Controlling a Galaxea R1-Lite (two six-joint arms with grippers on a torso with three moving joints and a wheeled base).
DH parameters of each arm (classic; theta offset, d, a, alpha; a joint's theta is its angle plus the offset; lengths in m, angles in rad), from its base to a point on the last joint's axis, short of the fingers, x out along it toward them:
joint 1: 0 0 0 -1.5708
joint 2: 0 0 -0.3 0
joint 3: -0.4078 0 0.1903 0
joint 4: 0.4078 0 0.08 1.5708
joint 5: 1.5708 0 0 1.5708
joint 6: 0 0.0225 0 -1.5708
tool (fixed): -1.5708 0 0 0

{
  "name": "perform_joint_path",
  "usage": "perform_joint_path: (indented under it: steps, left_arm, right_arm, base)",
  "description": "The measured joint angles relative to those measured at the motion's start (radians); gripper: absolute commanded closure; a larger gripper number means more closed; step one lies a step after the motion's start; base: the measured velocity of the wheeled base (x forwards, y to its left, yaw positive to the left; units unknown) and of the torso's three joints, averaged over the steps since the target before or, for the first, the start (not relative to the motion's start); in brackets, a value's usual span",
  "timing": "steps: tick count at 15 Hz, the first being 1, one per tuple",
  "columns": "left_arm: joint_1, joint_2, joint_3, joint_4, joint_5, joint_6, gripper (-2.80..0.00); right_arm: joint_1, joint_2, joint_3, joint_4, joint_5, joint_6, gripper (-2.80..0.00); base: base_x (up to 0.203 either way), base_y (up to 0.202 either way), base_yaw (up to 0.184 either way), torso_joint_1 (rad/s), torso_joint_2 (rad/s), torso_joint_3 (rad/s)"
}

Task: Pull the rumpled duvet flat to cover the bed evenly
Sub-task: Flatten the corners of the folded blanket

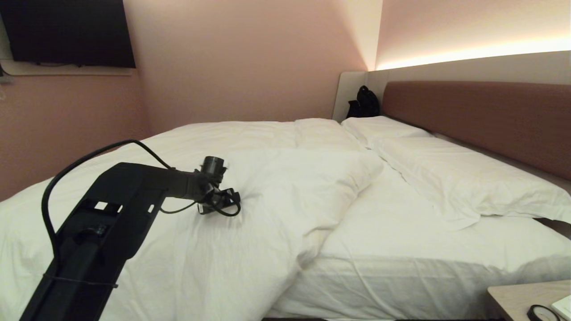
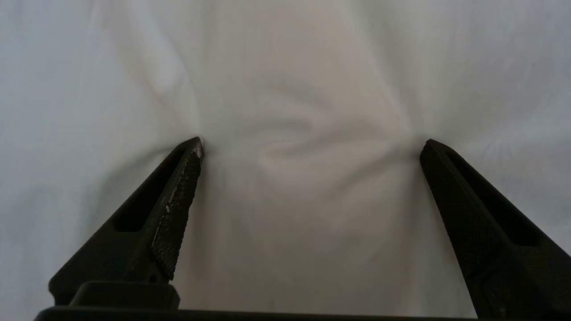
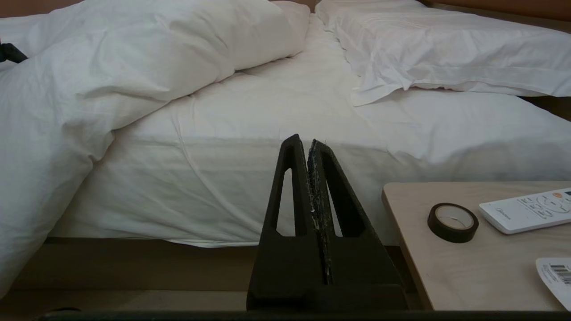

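The puffy white duvet [image 1: 250, 178] lies bunched over the left part of the bed [image 1: 401, 236]. Its folded edge runs slantwise down the middle and leaves the mattress sheet bare on the right. My left gripper [image 1: 221, 206] points down onto the duvet's middle. In the left wrist view this gripper [image 2: 312, 149] is open wide. Both fingertips [image 2: 196, 149] press into the duvet [image 2: 294, 89], and a soft mound of cloth bulges between them. My right gripper [image 3: 308, 143] is shut and holds nothing. It is parked low beside the bed, facing the mattress side and the duvet [image 3: 111, 67].
Two flat white pillows [image 1: 459, 178] lie along the reddish-brown headboard [image 1: 482, 120]. A black bag [image 1: 365, 102] sits in the far corner. A bedside table [image 3: 473, 254] at the near right carries a tape roll [image 3: 453, 222] and a white remote [image 3: 526, 209]. A dark screen [image 1: 67, 31] hangs on the left wall.
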Motion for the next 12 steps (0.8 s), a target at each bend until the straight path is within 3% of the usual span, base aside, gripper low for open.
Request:
perform_joint_path:
  steps: [6,7,12]
  left_arm:
    - [-0.004,0.005,0.0,0.025,0.0,-0.004,-2.8]
    - [-0.006,0.005,0.001,0.025,0.0,-0.007,0.0]
    - [-0.011,0.004,0.002,0.027,-0.001,-0.016,0.0]
  right_arm:
    - [0.0,0.0,0.0,0.0,0.0,0.0,0.0]
    - [0.0,0.0,0.0,0.0,0.0,0.0,0.0]
    - [0.0,0.0,0.0,0.0,0.0,0.0,0.0]
  base:
    - [0.0,0.0,0.0,0.0,0.0,0.0]
    - [0.0,0.0,0.0,0.0,0.0,0.0]
    - [0.0,0.0,0.0,0.0,0.0,0.0]
